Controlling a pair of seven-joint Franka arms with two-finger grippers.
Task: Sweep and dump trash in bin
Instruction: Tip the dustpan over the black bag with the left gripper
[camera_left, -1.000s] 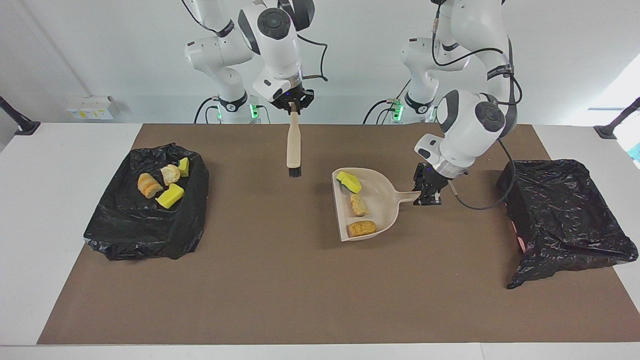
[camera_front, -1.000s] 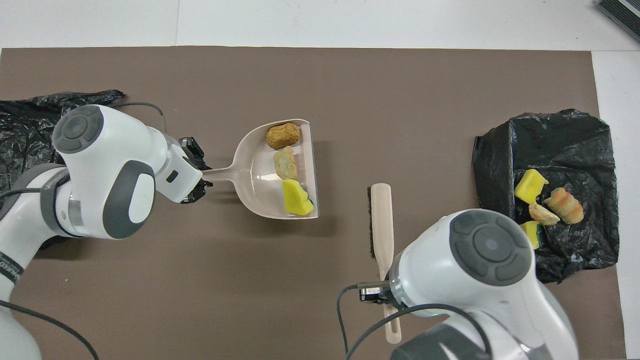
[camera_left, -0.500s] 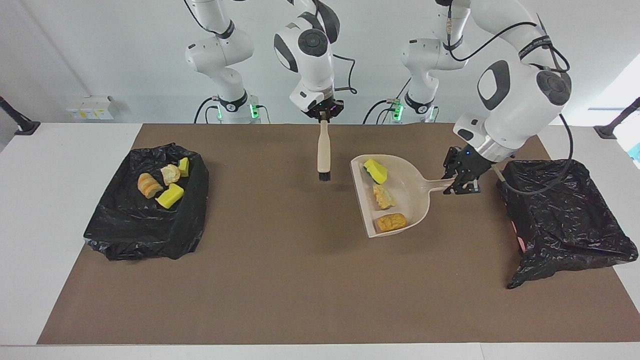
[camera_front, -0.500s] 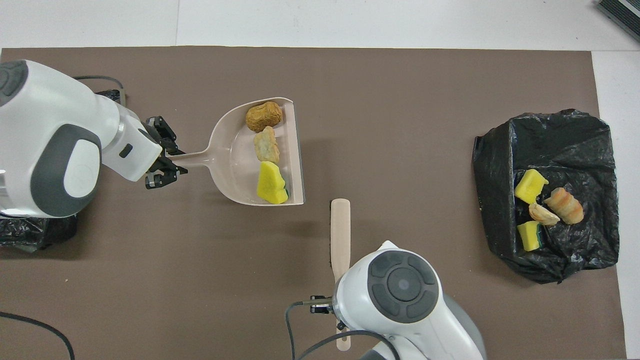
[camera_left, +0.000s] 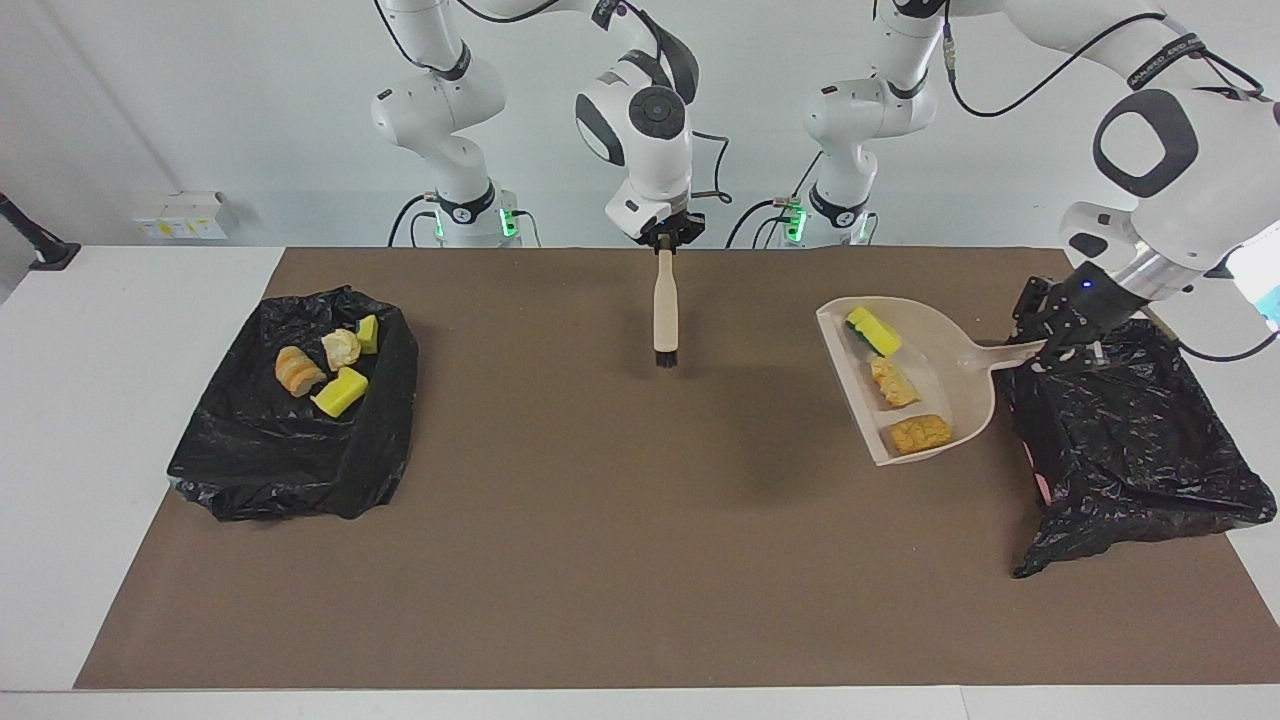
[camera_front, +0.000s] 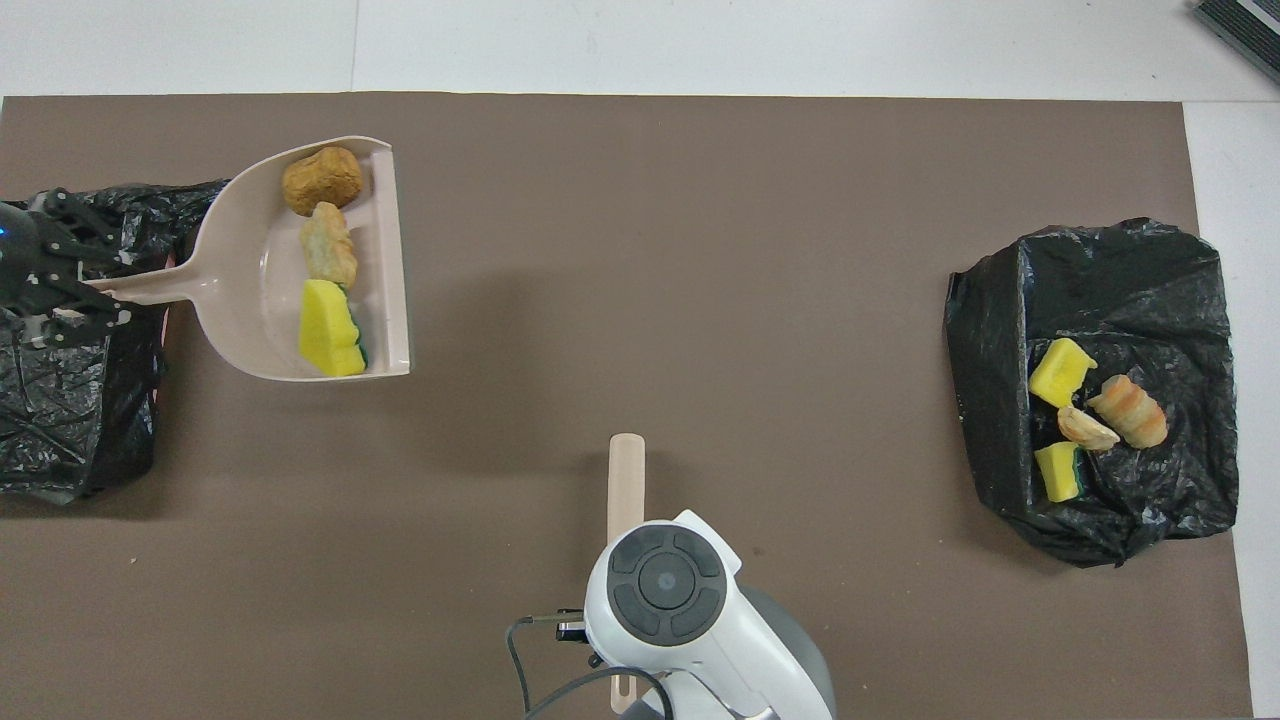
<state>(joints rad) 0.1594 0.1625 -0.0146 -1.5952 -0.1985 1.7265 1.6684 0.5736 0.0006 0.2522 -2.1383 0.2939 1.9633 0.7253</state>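
- Trash (camera_left: 893, 379): 3 scraps riding in the raised beige dustpan (camera_left: 950, 380), beside the black-bagged bin (camera_left: 1130, 440) at the left arm's end; 4 more lying in the other black bag (camera_left: 290, 420).
- Biggest risk: tipping early, spilling scraps onto the brown mat (camera_left: 600, 520) short of the bin.
- Left gripper (camera_left: 1050, 345) pinching the dustpan handle; slender grip, could twist.
- Right gripper (camera_left: 668, 240) clamped on the hanging brush (camera_left: 665, 315); could swing.
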